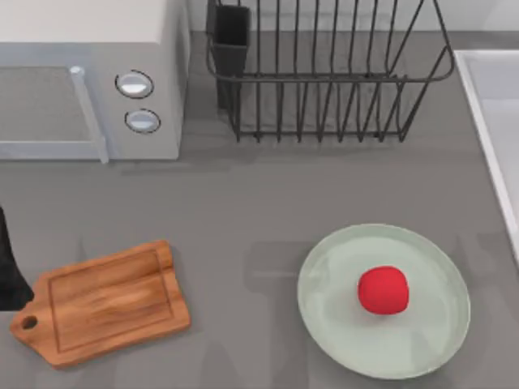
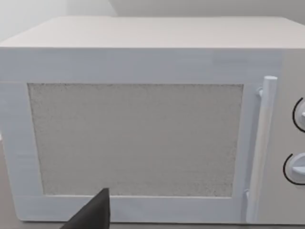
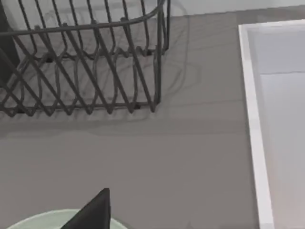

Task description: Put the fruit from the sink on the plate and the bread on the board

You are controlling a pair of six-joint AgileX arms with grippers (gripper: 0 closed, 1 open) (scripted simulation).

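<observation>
The red fruit [image 1: 383, 289] rests on the pale green plate [image 1: 324, 275] at the front right of the table. Empty, the wooden board [image 1: 105, 301] lies at the front left. The sink [image 1: 495, 113] runs along the right edge, and its rim [image 3: 255, 138] appears in the right wrist view. The bread is out of view. A dark part of my left arm [image 1: 10, 271] sits at the left edge beside the board. My left gripper [image 2: 93, 214] faces the microwave door. Out of the top view hangs my right gripper [image 3: 93, 212].
A white microwave [image 1: 89, 81] stands at the back left, door shut, with its handle [image 2: 259, 148] and two knobs. A black wire dish rack [image 1: 324, 73] stands at the back middle, between the microwave and the sink. Grey counter lies between the board and the plate.
</observation>
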